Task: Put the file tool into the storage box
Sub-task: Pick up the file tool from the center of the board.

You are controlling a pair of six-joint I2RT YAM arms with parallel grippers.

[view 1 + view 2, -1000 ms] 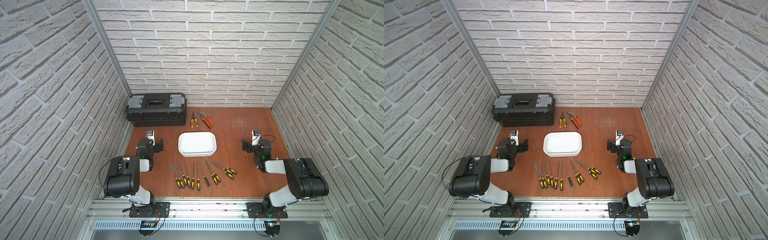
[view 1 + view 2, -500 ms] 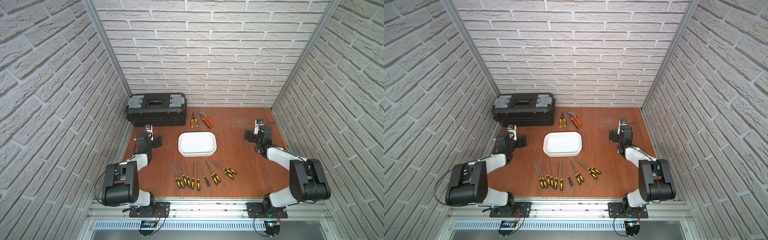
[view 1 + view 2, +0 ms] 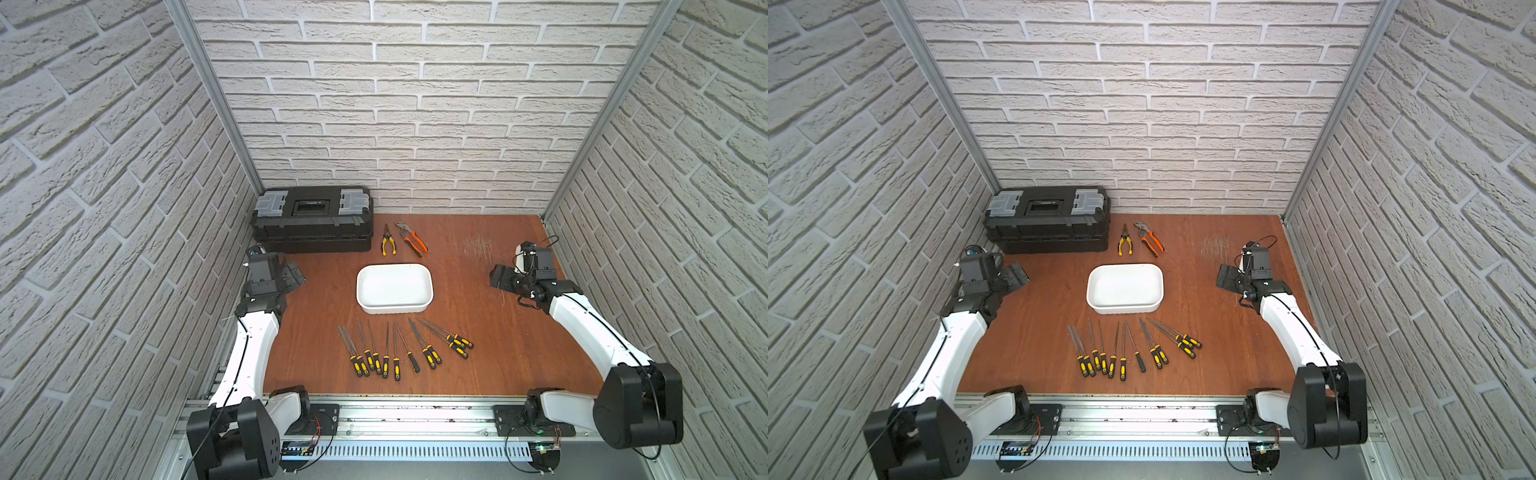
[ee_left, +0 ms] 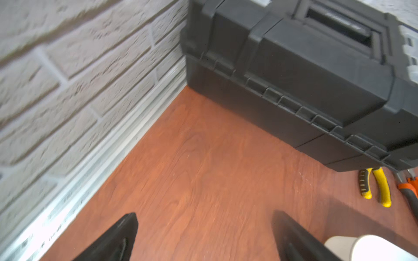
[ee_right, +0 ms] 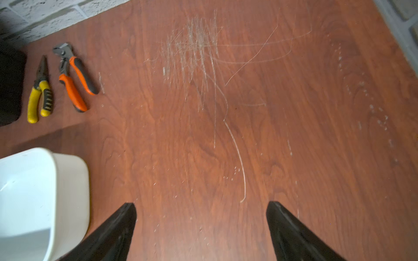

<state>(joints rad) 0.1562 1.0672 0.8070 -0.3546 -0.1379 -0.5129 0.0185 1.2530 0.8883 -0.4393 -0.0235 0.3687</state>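
The storage box (image 3: 392,308) (image 3: 1123,308) is a white shallow tub with nothing in it, standing mid-table. Several file tools (image 3: 397,369) (image 3: 1122,370) with yellow-and-black handles lie fanned out in front of it; one has a plain black handle. My left gripper (image 3: 292,273) (image 4: 204,217) hovers open and holds nothing, left of the box and near the toolbox. Right of the box, my right gripper (image 3: 500,276) (image 5: 201,204) is also open over bare scratched wood. A corner of the box (image 5: 70,192) shows in the right wrist view. No file shows in either wrist view.
A black toolbox (image 3: 311,220) (image 4: 305,74) sits at the back left against the wall. Yellow-handled pliers (image 3: 388,244) (image 5: 37,95) and orange-handled pliers (image 3: 414,242) (image 5: 77,81) lie behind the box. Brick walls close in three sides.
Both arms have unfolded and stretched out. Each gripper has risen, either side of the white box. No file has moved.
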